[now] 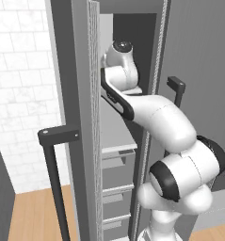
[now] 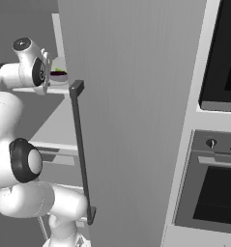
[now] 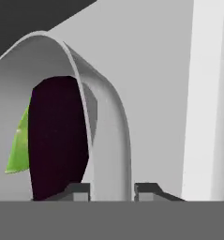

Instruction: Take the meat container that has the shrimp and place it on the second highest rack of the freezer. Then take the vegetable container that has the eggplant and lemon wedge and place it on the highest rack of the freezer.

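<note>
Reaching into the open freezer (image 1: 81, 117) at upper-shelf height, fingers (image 3: 112, 191) astride the rim of one pale bowl (image 3: 108, 122), one tip inside, one outside; whether clamped or slack, cannot tell. The bowl holds one dark eggplant (image 3: 57, 136) and one lemon wedge (image 3: 18, 150). Bowl glimpsed past the door edge beside the wrist, over a white shelf (image 2: 59, 90).

The white arm bends up toward twelve o'clock, and its gripper (image 3: 112, 190) has two dark fingertips (image 3: 78, 189) a little apart.
</note>
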